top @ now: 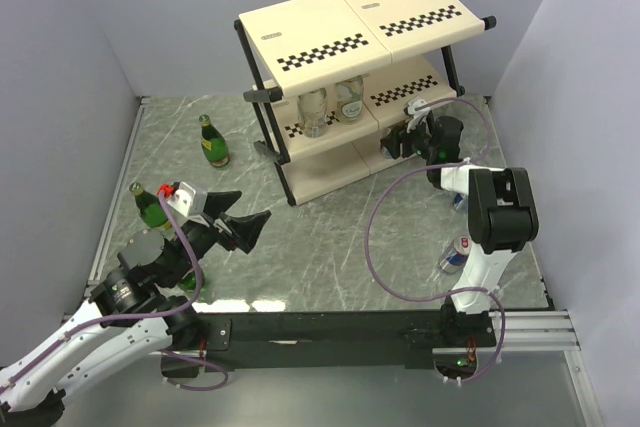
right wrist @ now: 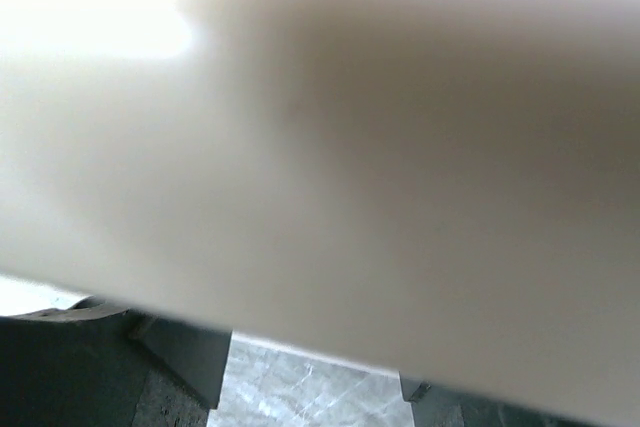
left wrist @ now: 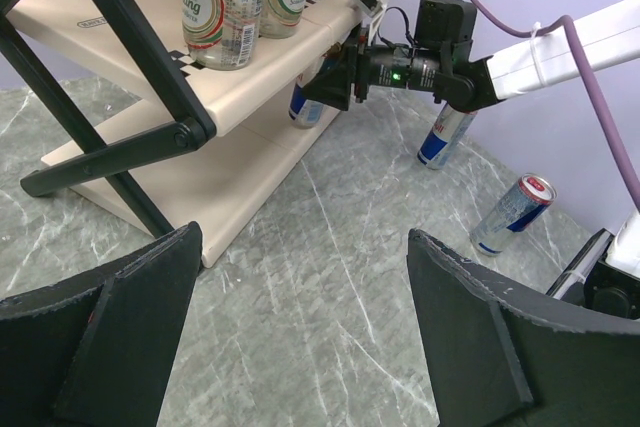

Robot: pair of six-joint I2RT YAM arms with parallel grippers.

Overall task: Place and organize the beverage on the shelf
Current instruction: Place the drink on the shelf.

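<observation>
Top view: stocking at the shelf [top: 340, 22], with the right tool [top: 388, 145] reaching into the lowest tier and the left tool [top: 257, 231] spread wide, empty, a green bottle [top: 212, 142] waiting on the bench [top: 330, 247] beyond it. Left wrist: shows a can [left wrist: 305, 107] at the right tool's tips, clasped or not impossible to tell; calls next for seating it upright, then backing out. Right wrist: mostly blur, cream-coloured, with the fingers and table top along the bottom.
</observation>
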